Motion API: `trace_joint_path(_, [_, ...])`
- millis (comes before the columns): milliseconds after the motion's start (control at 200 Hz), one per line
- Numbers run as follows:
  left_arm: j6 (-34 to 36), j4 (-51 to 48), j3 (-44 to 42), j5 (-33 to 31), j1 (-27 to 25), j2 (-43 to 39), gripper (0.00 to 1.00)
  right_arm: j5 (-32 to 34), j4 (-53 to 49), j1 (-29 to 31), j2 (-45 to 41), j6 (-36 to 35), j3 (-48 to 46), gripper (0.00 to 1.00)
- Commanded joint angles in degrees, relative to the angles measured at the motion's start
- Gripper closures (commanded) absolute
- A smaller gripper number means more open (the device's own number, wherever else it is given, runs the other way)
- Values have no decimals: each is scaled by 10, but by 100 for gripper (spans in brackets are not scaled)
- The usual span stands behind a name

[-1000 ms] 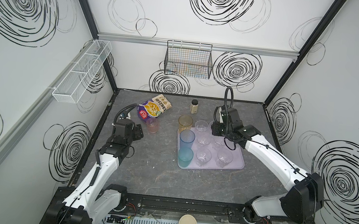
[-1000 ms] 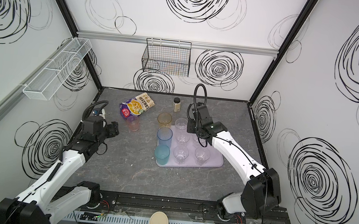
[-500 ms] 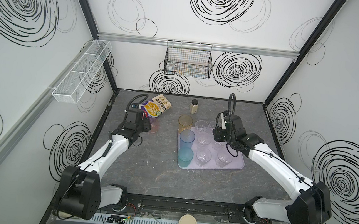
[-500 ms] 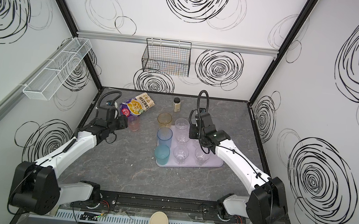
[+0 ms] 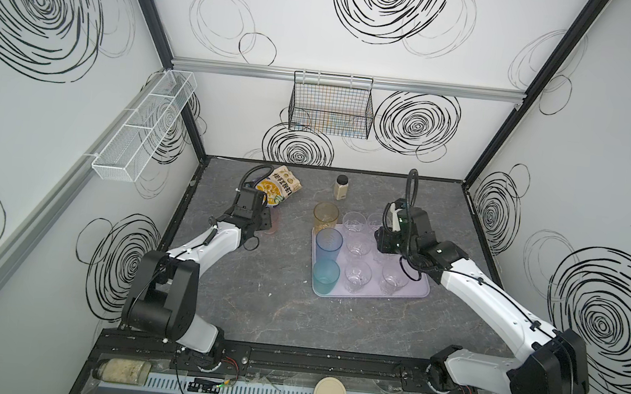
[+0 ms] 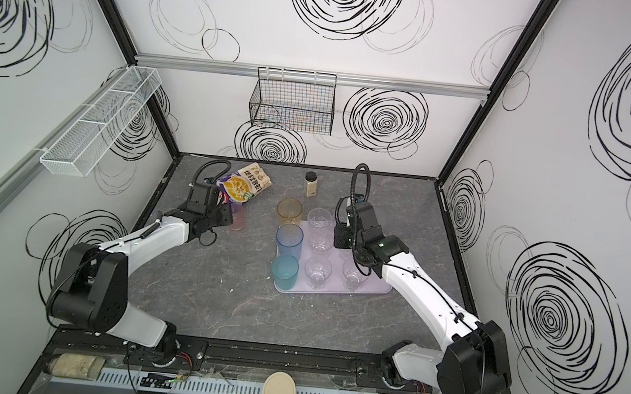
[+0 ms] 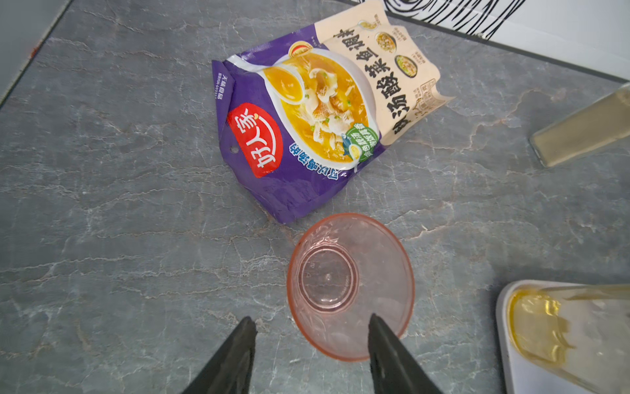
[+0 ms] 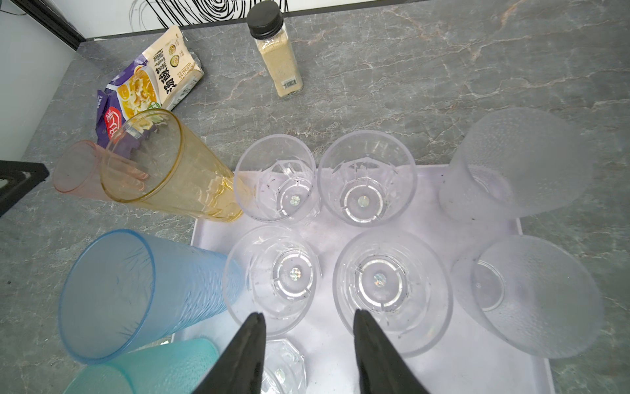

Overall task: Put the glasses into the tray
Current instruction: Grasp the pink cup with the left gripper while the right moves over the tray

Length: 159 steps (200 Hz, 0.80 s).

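Note:
A short pink glass (image 7: 347,283) stands upright on the table beside a snack bag, left of the lavender tray (image 5: 415,292). My left gripper (image 7: 311,320) is open at its near rim, with one fingertip (image 7: 373,322) over the mouth and the other outside. On the tray stand blue (image 5: 328,243), teal (image 5: 325,281) and amber (image 5: 325,217) glasses. Several short clear ones (image 8: 363,177) and two frosted ones (image 8: 531,296) stand there too. My right gripper (image 8: 306,314) hangs open over the tray between two clear glasses, holding nothing.
A purple and yellow snack bag (image 7: 306,112) lies just beyond the pink glass. A black-capped jar (image 5: 341,188) stands behind the tray. A black wire basket (image 5: 331,107) hangs on the back wall, a white mesh shelf (image 5: 145,128) on the left wall.
My left arm has reached forward to the pink glass and its jaws have narrowed. My right gripper has shifted slightly toward the front over the tray.

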Motion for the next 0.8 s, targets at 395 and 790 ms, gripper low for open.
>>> trace_joint_path(395, [-1, 22, 19, -34, 3, 65, 84, -17, 36, 0, -19, 14, -20, 52])
trace_joint_path(790, [-12, -44, -35, 35, -36, -107, 96, -17, 33, 29, -3, 33, 16, 53])
